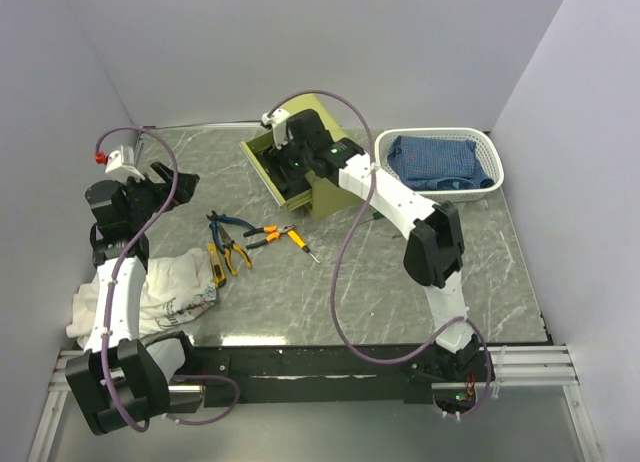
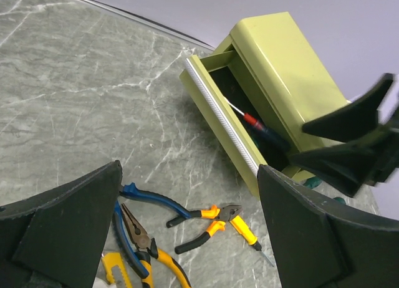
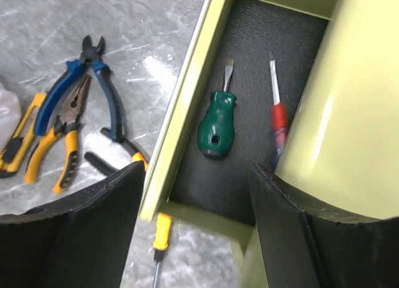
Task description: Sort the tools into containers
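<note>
The right gripper (image 3: 196,172) hangs low over the open drawer (image 3: 181,107) of the olive cabinet (image 2: 287,70), which sits by the middle of the table's (image 1: 280,307) far edge. Its jaws are apart and hold nothing. The green-handled screwdriver (image 3: 217,127) and the red-and-blue screwdriver (image 3: 278,120) lie flat on the dark drawer floor.

I'd worry about the way out. There's the drawer's front wall on one side and the cabinet body on the other, so a slanted lift could clip either and shove the drawer.

The orange screwdriver (image 3: 162,229) lies just at the foot of that front wall, awkward to reach. The blue-handled pliers (image 3: 109,95) and yellow-handled pliers (image 3: 56,151) overlap, so one may drag the other. The utility knife (image 3: 19,135) lies just beside them.

The left gripper (image 1: 165,182) hovers wide open near the left edge. The near middle of the table looks roomiest.
</note>
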`<action>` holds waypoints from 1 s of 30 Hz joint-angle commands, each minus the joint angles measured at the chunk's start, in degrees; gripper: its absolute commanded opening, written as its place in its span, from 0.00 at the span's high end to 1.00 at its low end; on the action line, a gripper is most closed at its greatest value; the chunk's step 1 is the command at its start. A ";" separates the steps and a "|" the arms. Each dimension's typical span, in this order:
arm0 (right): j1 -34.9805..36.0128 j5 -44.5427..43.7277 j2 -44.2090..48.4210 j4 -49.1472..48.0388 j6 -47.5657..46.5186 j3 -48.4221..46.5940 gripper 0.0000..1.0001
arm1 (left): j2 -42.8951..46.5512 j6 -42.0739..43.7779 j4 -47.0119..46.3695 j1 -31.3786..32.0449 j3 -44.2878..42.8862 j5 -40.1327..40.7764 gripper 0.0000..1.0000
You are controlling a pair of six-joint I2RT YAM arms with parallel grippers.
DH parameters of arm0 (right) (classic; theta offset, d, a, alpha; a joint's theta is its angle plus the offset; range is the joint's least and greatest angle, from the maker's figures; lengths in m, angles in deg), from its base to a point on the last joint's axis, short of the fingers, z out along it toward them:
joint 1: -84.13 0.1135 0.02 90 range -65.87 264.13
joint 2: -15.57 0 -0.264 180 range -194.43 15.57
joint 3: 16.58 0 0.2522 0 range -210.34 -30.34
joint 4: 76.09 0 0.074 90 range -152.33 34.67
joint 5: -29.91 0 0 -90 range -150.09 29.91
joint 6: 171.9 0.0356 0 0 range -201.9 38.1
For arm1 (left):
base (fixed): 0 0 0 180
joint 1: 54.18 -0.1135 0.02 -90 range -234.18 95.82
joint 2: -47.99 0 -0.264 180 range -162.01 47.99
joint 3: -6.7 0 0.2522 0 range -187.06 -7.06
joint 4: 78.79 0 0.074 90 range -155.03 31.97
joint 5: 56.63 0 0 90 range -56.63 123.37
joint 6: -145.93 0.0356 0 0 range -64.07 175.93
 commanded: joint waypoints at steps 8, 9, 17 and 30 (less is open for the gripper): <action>-12.42 23.65 25.69 16.06 -37.52 24.48 0.23 | -0.24 -1.11 -4.31 -0.26 -0.52 -3.37 0.03; -13.56 23.13 26.21 18.48 -47.06 26.16 0.23 | -0.15 -0.93 -4.40 -0.26 -0.44 -3.45 0.04; -20.95 5.23 25.79 25.71 -76.94 40.32 0.23 | -0.76 0.48 -2.99 -0.35 -0.43 -3.19 0.04; -24.73 -8.94 15.15 18.86 -84.24 40.67 0.27 | -0.85 1.88 -1.23 -0.87 -0.17 -2.40 0.03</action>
